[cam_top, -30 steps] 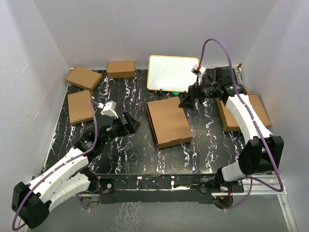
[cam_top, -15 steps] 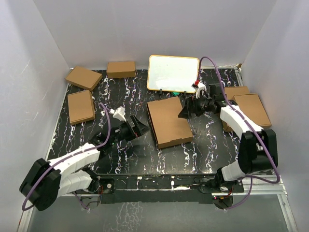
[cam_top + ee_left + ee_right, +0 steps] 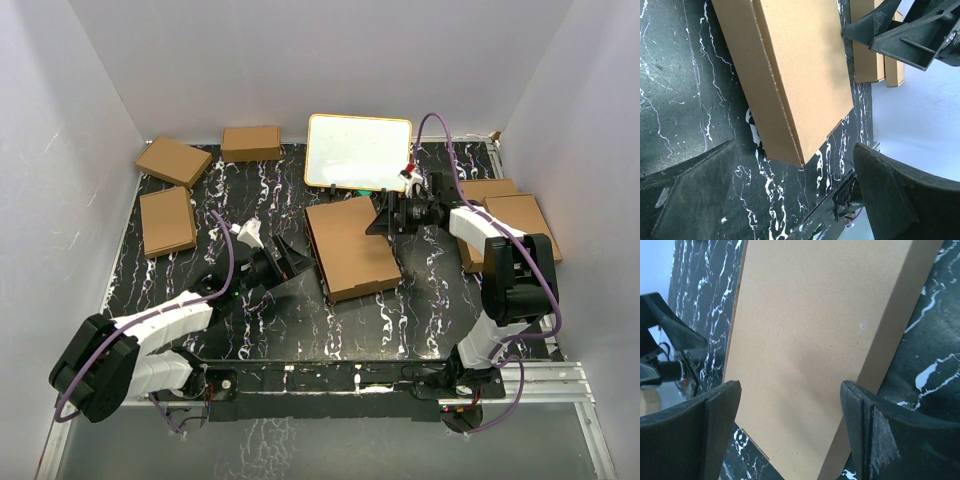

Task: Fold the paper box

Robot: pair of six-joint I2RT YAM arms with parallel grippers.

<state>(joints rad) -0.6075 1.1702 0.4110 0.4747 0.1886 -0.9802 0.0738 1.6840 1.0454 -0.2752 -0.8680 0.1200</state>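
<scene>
The black marbled table (image 3: 260,325) carried the paper box (image 3: 350,250), folded shut, near its middle. The left hand (image 3: 292,262) lay just off the box's left edge, fingers spread wide and empty. The right hand (image 3: 379,216) sat at the box's far right corner, fingers apart, gripping nothing.

Bright, even, diffuse light from above; walls (image 3: 300,70) wash out pale and the box (image 3: 350,250) casts only a thin soft shadow. Top view sharp edge to edge. Wrist views: box crisp w/ faint shading across it, but the close fingers (image 3: 690,200) go dark, grainy & a bit soft.
</scene>
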